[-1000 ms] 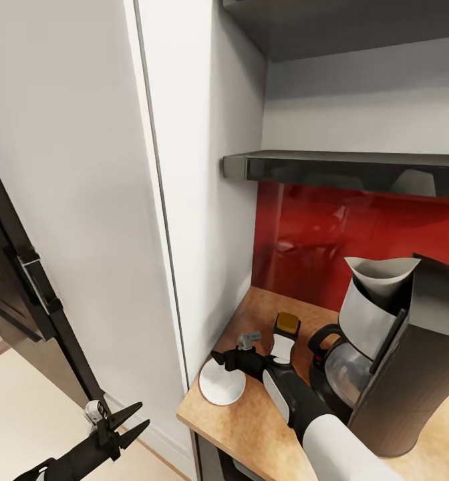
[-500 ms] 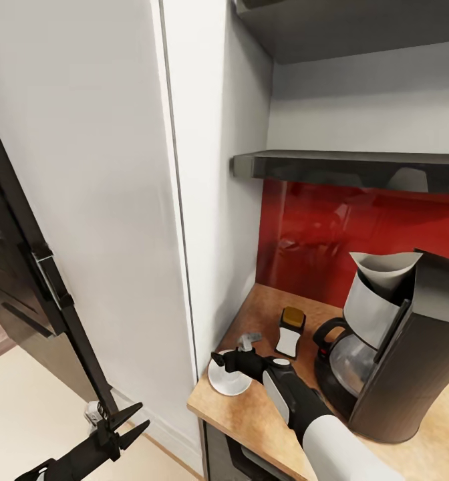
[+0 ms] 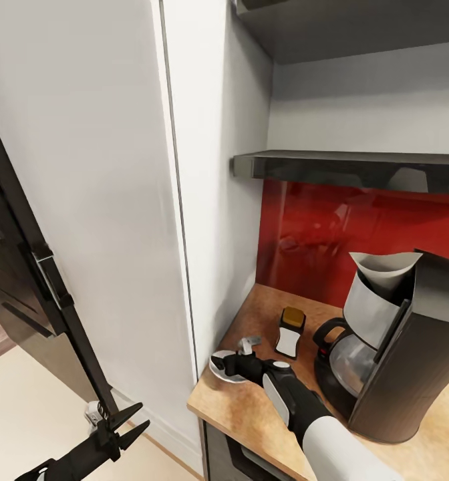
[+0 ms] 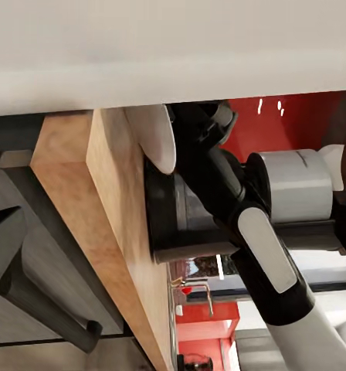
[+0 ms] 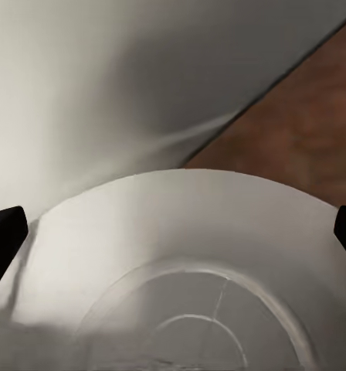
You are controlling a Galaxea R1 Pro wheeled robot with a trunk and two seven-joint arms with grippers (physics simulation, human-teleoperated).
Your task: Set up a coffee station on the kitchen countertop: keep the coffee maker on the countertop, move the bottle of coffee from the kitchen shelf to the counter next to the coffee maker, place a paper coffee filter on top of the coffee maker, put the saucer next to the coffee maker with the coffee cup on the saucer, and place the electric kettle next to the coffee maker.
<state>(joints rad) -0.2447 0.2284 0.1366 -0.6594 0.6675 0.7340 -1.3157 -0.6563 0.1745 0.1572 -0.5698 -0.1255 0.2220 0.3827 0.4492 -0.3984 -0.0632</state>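
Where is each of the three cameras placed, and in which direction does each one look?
Head view: high on the robot, looking down at the countertop; both arms show, right gripper at the saucer, left gripper low beside the cabinet.
Left wrist view: slightly above counter level, looking sideways at the counter edge, right arm and coffee maker.
Right wrist view: just over the saucer, fingertips at both edges.
Shared: all three show the saucer.

The head view looks forward and down at the countertop (image 3: 251,407) corner from above. The left wrist camera, low beside the counter edge, sees the same coffee maker (image 4: 293,189) sideways. The right wrist camera sits very close over what seems the saucer (image 5: 181,247).
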